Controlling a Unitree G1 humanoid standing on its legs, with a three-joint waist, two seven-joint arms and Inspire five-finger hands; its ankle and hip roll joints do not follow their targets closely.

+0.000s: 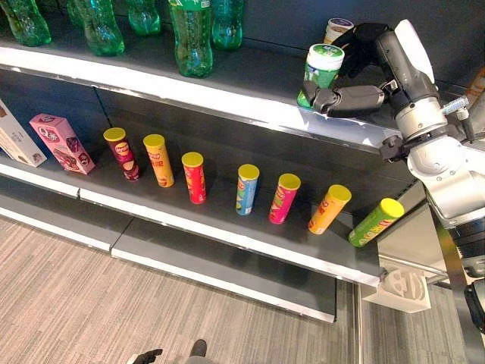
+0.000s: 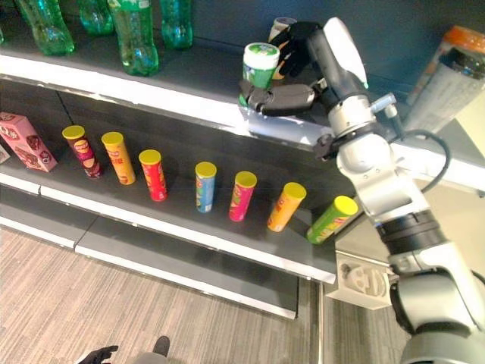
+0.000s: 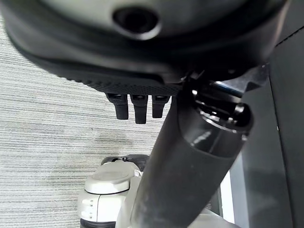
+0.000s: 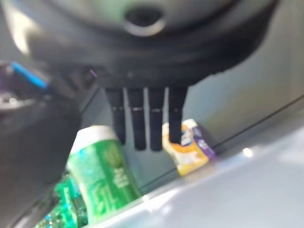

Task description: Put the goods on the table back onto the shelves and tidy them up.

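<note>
From my seat, the right hand (image 1: 356, 83) covers the lower part of the green canister (image 1: 323, 70), so I can't see whether its base touches the upper shelf (image 1: 227, 98). A second cup (image 1: 338, 29) behind the hand is mostly hidden. The green bottles (image 1: 193, 38) are cut off by the frame's top edge. In the right wrist view everything is smeared; the yellow-and-purple pack (image 4: 187, 152) may be that cup.

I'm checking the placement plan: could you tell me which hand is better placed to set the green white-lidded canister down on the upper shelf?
The right hand: it is at the green canister over the upper shelf. The left hand hangs low over the floor.
</note>
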